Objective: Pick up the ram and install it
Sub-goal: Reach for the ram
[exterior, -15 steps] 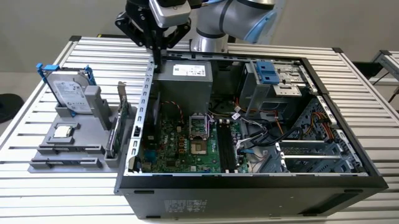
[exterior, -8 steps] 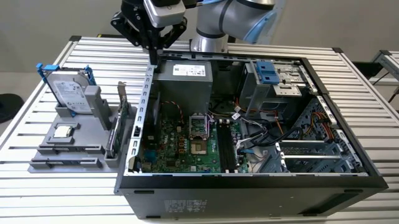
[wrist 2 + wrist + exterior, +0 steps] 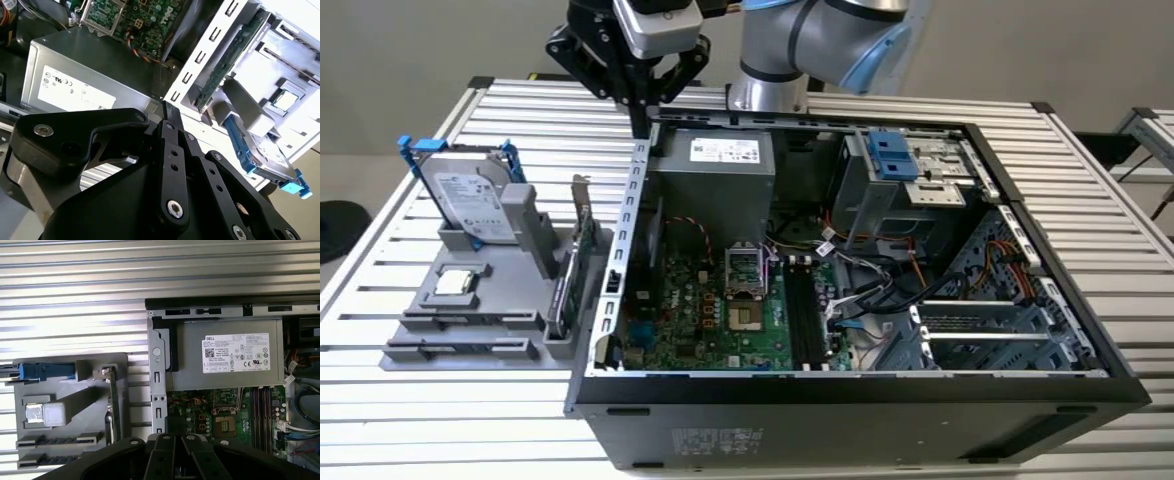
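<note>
Ram (image 3: 562, 300), a long narrow blue-green board with dark chips, is seen standing on edge in the grey plastic holder (image 3: 507, 320) at the exterior view's left, gripped by nothing and well apart from the gripper. On that holder, from the exterior view's left, a silver boxy hard drive with blue rails (image 3: 464, 195) is stood upright, its white label too small to be read. A small square silver processor (image 3: 454, 283) is laid flat in front of it. Then comes the ram, with a larger upright green card with a metal bracket (image 3: 587, 240) set just beside it.

Further right, the black gripper (image 3: 640, 128) is hung over the rear corner of the open black computer case (image 3: 854, 410), its 2 fingers pressed together with nothing between them. Inside the case a grey metal power supply (image 3: 720, 175) is seen, bearing 1 white printed label (image 3: 236, 353) with black lettering and marks. The green motherboard (image 3: 707, 310) lies in front of it, and a blue-fronted drive cage (image 3: 907, 165) stands further right. Everything is set on a ribbed metal table (image 3: 1107, 250).
</note>
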Motion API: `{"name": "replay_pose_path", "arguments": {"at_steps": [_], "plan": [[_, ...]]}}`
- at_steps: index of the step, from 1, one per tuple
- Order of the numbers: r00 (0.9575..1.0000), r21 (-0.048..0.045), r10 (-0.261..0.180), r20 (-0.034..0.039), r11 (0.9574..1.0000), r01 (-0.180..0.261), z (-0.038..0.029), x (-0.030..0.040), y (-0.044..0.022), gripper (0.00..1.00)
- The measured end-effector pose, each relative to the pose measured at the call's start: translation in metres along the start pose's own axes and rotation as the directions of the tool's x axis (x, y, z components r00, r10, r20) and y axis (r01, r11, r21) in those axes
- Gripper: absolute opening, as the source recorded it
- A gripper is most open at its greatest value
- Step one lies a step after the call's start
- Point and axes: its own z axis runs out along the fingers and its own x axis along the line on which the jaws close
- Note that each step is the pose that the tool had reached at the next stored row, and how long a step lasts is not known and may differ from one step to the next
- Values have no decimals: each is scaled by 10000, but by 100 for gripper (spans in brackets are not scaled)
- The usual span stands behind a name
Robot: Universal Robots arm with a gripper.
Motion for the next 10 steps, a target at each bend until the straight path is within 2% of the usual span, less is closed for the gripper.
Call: {"name": "replay_pose_path", "arguments": {"at_steps": [10], "plan": [[10000,0,0,0,10000,0,-2,80,-6,0]]}}
